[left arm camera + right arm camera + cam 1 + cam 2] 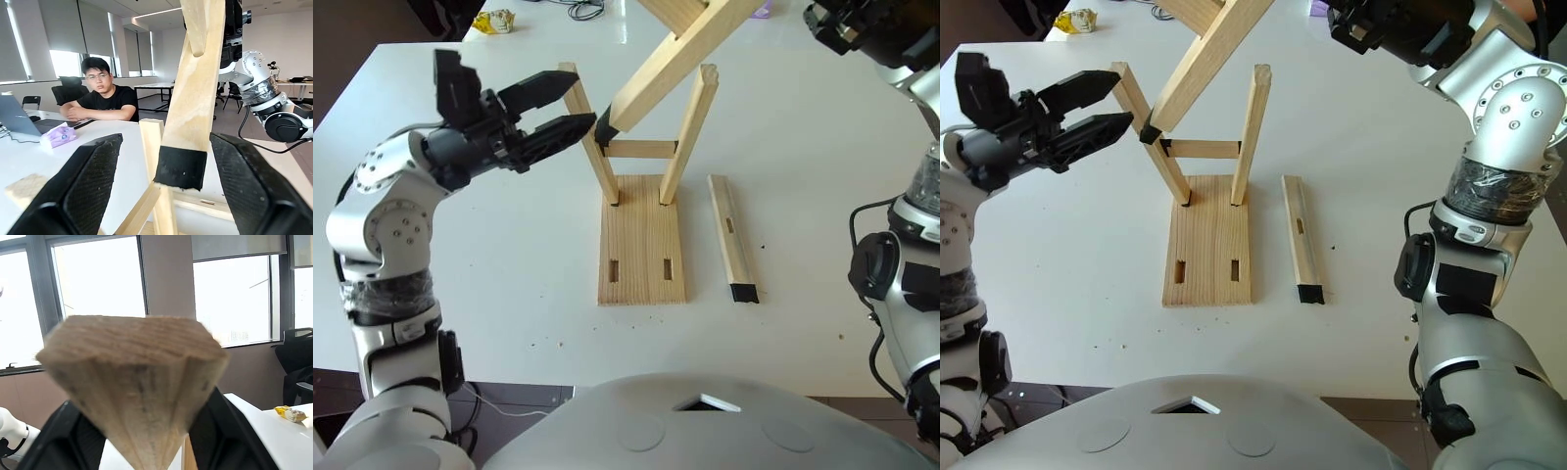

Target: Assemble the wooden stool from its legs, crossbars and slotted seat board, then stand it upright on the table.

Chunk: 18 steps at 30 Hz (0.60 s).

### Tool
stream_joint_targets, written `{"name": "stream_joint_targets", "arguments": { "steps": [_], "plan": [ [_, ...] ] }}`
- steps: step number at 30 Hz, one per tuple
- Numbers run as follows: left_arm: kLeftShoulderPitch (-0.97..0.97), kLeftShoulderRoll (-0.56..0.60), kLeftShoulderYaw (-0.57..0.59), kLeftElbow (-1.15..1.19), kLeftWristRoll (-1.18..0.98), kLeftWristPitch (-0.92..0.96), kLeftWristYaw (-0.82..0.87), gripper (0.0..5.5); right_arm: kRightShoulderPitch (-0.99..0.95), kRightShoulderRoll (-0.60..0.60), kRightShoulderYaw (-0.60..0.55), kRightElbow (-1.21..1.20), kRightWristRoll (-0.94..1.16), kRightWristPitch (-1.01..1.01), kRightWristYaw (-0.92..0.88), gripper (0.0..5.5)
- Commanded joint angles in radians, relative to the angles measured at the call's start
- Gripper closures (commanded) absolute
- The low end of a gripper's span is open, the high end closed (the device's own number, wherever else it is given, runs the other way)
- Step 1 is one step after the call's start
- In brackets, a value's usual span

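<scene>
Entry: stool assembly, partway. The seat board lies flat on the tabletop, slots facing up. At its 12 o'clock end, two legs, one on the left and one on the right, stand in their slots and are joined by a crossbar. That half looks seated. At the 6 o'clock end, two slots are bare. A loose leg lies flat just beside the board at 3 o'clock, apart from it, with its black-capped end toward me. My right claw is clenched on a fourth leg, whose wood sits between the pads. This leg slants down from 1 o'clock, high over the tabletop. Its black cap is close to where the left standing leg meets the crossbar, but I cannot tell if they touch. A short wooden piece near the top of the held leg may be a second crossbar; this is not confirmed. My left claw is released, its fingers spread at 10 o'clock of the board. They are near the top of the left standing leg, and the held leg's cap lies just beyond the fingertips without contact. My estimate is that about half the task is done. The held leg and the loose leg need to go into the near slots, the second crossbar needs fitting, and the stool then has to be turned onto its feet.
</scene>
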State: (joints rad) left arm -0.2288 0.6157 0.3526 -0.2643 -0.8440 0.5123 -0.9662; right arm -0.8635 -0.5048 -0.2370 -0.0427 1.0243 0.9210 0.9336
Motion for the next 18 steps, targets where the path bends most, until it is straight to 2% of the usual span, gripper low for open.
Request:
{"name": "stream_joint_targets", "arguments": {
  "steps": [1, 3, 6, 9, 11, 13, 18],
  "plan": [
    [0.212, -0.145, 0.253, -0.042, -0.026, -0.071, 0.253, 2.20, 0.140, -0.075, 0.069, -0.126, -0.084, -0.072, 0.100, 3.43],
    [0.276, -0.280, 0.282, -0.097, -0.035, -0.110, 0.412, 2.20, 0.220, -0.113, 0.085, -0.176, -0.105, -0.085, 0.141, 3.43],
    [0.271, -0.540, 0.184, -0.134, 0.056, -0.178, 0.718, 2.20, 0.359, -0.176, 0.082, -0.245, -0.125, -0.096, 0.188, 3.43],
    [0.225, -0.709, 0.088, -0.160, 0.150, -0.229, 0.922, 2.20, 0.438, -0.195, 0.106, -0.285, -0.181, -0.149, 0.200, 3.43],
    [0.201, -0.760, 0.062, -0.202, 0.173, -0.238, 1.013, 2.20, 0.471, -0.195, 0.110, -0.318, -0.182, -0.158, 0.194, 3.43],
    [0.188, -0.761, 0.049, -0.235, 0.216, -0.226, 1.093, 2.20, 0.498, -0.198, 0.109, -0.363, -0.166, -0.149, 0.186, 3.43],
    [0.189, -0.711, 0.136, -0.275, 0.229, -0.212, 1.312, 2.20, 0.564, -0.211, 0.122, -0.434, -0.157, -0.144, 0.174, 3.43]
  ]
}}
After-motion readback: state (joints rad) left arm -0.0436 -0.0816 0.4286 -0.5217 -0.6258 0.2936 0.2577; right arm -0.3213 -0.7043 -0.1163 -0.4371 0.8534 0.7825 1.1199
